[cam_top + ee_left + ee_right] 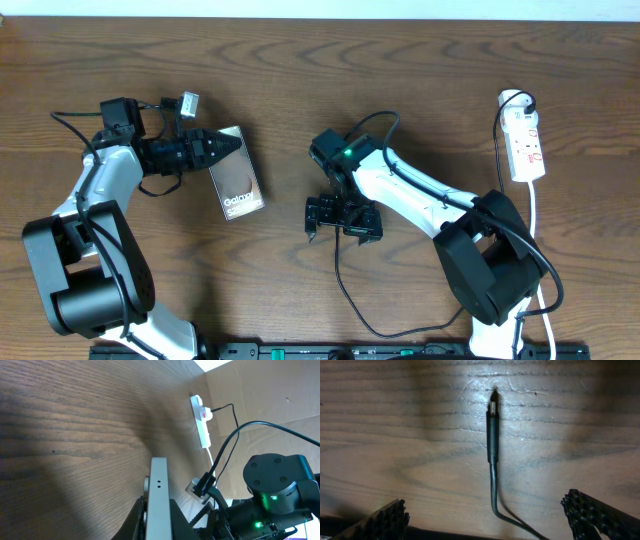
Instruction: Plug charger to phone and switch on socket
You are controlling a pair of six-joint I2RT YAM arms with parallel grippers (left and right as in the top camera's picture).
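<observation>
Black charger [492,435], brown-black phone [238,185], white socket [526,140], wood-grain table [400,60]

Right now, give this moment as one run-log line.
left gripper: shut on phone | right gripper: open over charger plug lying on table | socket: untouched

Glossy phone [238,185] angled at left, black charger [492,435] tip flat mid-table, white socket [526,145] far right.

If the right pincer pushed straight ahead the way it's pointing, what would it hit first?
Most likely the charger, whose plug tip lies on the table dead ahead of the open right pincer; depth is unclear.
</observation>
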